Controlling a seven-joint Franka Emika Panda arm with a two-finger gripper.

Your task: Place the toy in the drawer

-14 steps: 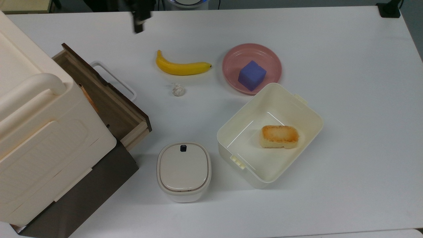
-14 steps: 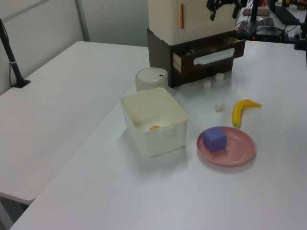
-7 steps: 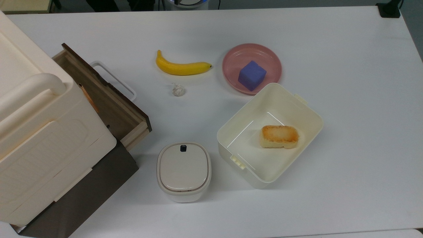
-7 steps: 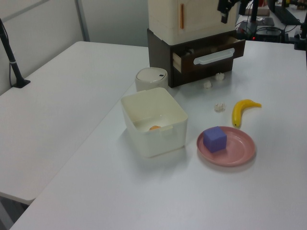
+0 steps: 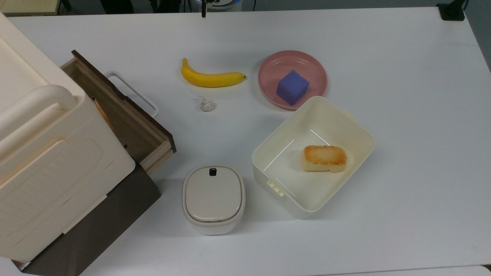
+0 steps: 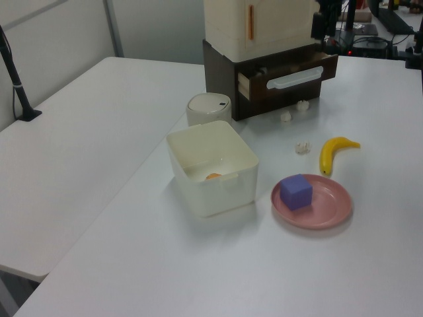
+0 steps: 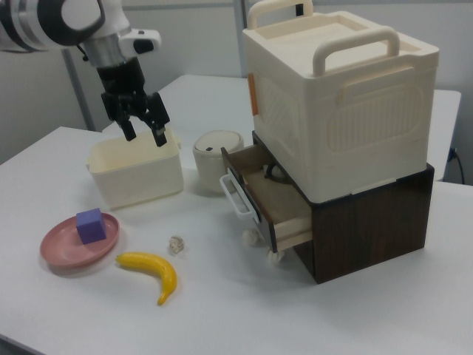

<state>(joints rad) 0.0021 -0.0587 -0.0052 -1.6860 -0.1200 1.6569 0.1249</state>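
Observation:
The drawer [image 5: 144, 119] stands pulled open under the cream box, its dark front panel and white loop handle [image 7: 235, 196] facing the table. Deep inside the drawer [image 7: 292, 222] lies a small white and dark shape [image 7: 273, 172], apparently the toy. My gripper [image 7: 145, 137] hangs open and empty in the air, in the right view above the cream tub and well to the left of the drawer. In the left view the gripper [image 6: 320, 23] is above the drawer's [image 6: 258, 86] right end.
On the table lie a banana [image 5: 211, 78], a crumpled paper ball [image 5: 206, 104], a pink plate [image 5: 312, 65] with a purple cube [image 5: 292, 87], a cream tub [image 5: 356, 126] holding a browned block, and a lidded white pot [image 5: 213, 197].
The gripper has moved along the top view's far edge to the right, away from the drawer. Nothing on the table has shifted.

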